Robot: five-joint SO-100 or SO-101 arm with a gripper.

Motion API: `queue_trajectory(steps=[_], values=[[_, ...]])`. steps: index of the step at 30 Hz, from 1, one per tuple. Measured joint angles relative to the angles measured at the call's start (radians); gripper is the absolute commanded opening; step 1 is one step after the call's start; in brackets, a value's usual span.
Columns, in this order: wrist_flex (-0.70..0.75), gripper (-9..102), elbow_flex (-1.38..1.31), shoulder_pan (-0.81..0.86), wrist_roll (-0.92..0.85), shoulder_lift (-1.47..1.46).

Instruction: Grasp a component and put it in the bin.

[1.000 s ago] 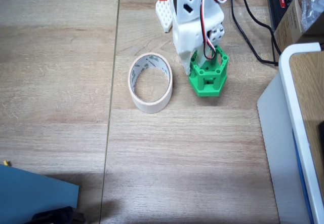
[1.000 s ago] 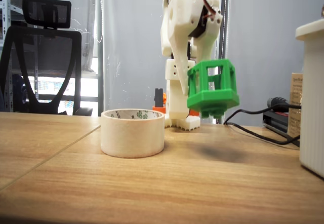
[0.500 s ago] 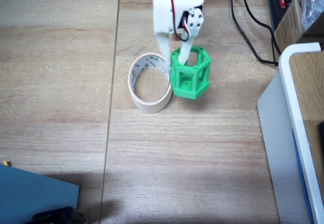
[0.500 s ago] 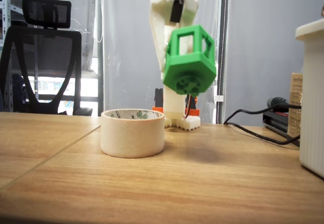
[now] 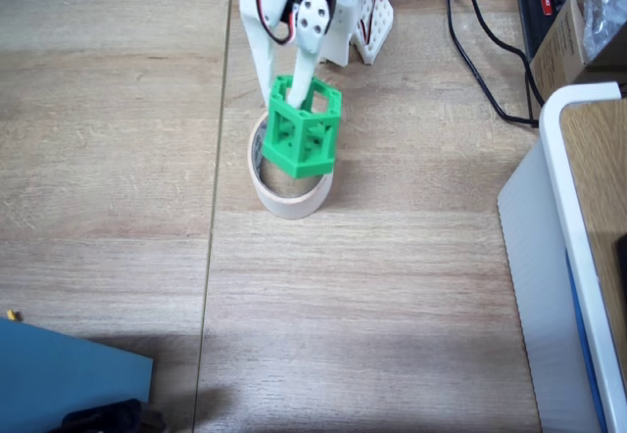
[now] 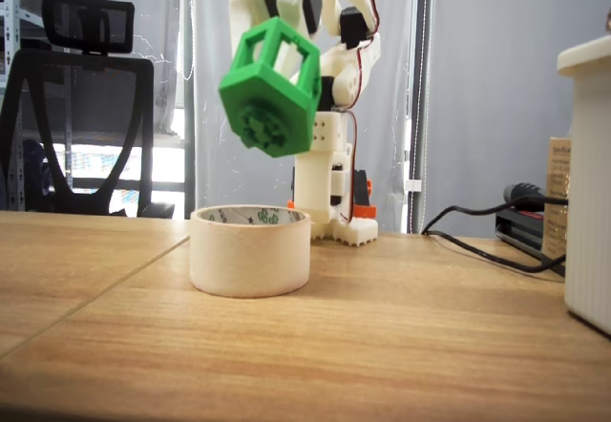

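Note:
The green hexagonal component point(image 5: 303, 129) hangs in the air, tilted, with my white gripper point(image 5: 290, 88) shut on its upper rim. In the low side fixed view the component point(image 6: 271, 86) floats well above the bin point(image 6: 250, 249), its holed face turned down and toward the camera. From above, the component overlaps the far right part of the bin point(image 5: 284, 196), a cream ring of masking tape standing flat on the wooden table. My gripper point(image 6: 283, 21) comes down from the arm behind the ring.
A white-rimmed container point(image 5: 573, 257) stands at the right edge, also seen as a white box point(image 6: 587, 183). Black cables point(image 5: 475, 51) run at the back right. A blue sheet point(image 5: 69, 379) lies at the front left. An office chair point(image 6: 81, 107) stands behind the table.
My gripper has carried the component left and upward, from beside the ring on its right to above it. The component has tilted more. The ring has not moved.

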Motion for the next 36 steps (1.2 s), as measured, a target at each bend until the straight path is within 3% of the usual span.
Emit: queue_trajectory(steps=[8, 15, 36], values=[[0.003, 0, 0.032, 0.103, 0.0, 0.0], [0.003, 0, 0.15, 0.115, 0.0, 0.0], [0.003, 0, 0.166, 0.114, -0.002, 0.0]])
